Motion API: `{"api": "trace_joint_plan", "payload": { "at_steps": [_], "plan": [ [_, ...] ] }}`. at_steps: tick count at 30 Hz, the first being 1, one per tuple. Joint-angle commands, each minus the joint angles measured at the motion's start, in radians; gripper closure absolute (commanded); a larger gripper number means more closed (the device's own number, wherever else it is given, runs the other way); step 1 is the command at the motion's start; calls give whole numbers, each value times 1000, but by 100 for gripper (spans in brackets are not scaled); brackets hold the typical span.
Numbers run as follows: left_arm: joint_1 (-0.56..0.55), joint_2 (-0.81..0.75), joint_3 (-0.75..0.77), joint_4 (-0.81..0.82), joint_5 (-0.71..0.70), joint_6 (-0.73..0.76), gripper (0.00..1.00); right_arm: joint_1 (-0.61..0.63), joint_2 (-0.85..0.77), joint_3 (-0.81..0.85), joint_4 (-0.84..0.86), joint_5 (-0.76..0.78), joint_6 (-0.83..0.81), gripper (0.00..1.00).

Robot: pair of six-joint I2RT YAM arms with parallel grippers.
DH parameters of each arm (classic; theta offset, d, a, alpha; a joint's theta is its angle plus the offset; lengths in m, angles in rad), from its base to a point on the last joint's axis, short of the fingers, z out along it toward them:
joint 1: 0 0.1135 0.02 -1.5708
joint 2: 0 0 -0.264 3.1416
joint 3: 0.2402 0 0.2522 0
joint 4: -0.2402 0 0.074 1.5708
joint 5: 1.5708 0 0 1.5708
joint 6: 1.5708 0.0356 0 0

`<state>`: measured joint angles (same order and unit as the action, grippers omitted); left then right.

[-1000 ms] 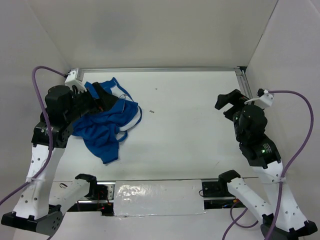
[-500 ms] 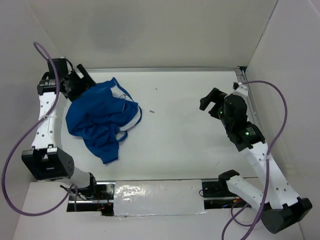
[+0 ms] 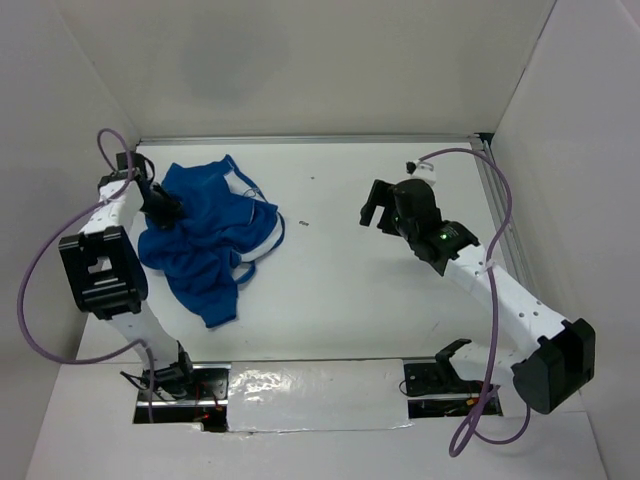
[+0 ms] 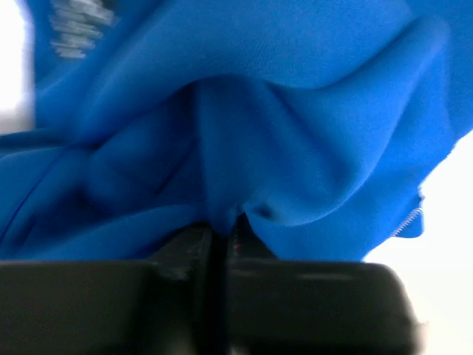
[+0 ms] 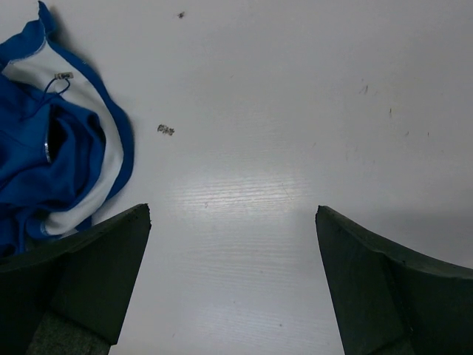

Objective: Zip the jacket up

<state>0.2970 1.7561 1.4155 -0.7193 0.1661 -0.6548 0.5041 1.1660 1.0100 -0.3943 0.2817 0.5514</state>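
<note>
The blue jacket (image 3: pixel 205 240) lies crumpled at the left of the white table, with white lining showing along its right edge. My left gripper (image 3: pixel 163 212) is down on the jacket's left part. In the left wrist view its jaws (image 4: pixel 222 225) are pressed together with a fold of the jacket (image 4: pixel 295 111) pinched between them, and a short bit of pale zipper (image 4: pixel 410 220) shows at the right. My right gripper (image 3: pixel 378 205) hangs open over bare table right of centre, with nothing between its fingers (image 5: pixel 233 214). The jacket's (image 5: pixel 44 163) lined edge appears at that view's left.
A small dark scrap (image 3: pixel 304 223) lies just right of the jacket, and is also in the right wrist view (image 5: pixel 165 130). A metal rail (image 3: pixel 320 139) runs along the back edge and another (image 3: pixel 492 170) down the right. White walls enclose three sides. Foil tape (image 3: pixel 315 395) covers the front edge.
The left arm swung out to the back left, then came down on the jacket's left side and closed on a fold. The right arm reached left toward the table's middle, still open.
</note>
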Motion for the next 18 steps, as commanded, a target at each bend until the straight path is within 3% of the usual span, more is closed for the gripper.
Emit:
{"api": "trace_joint_plan", "payload": {
  "at_steps": [1,4,10,13,15,18],
  "plan": [
    [-77,34,-41,95,173,32,100,16,-20,16,52,56,-1,0],
    [-192,-4,-142,179,214,61,100,13,-35,-10,52,48,8,0],
    [-558,-174,-320,338,351,66,100,11,-37,-57,71,10,25,0],
    [-712,-210,-365,353,354,69,100,16,-29,-59,68,8,22,0],
    [-774,-244,-383,324,287,58,100,13,-31,-56,58,37,21,0],
    [-753,-288,-368,250,215,27,100,2,-26,-60,52,86,12,0]
  ]
}}
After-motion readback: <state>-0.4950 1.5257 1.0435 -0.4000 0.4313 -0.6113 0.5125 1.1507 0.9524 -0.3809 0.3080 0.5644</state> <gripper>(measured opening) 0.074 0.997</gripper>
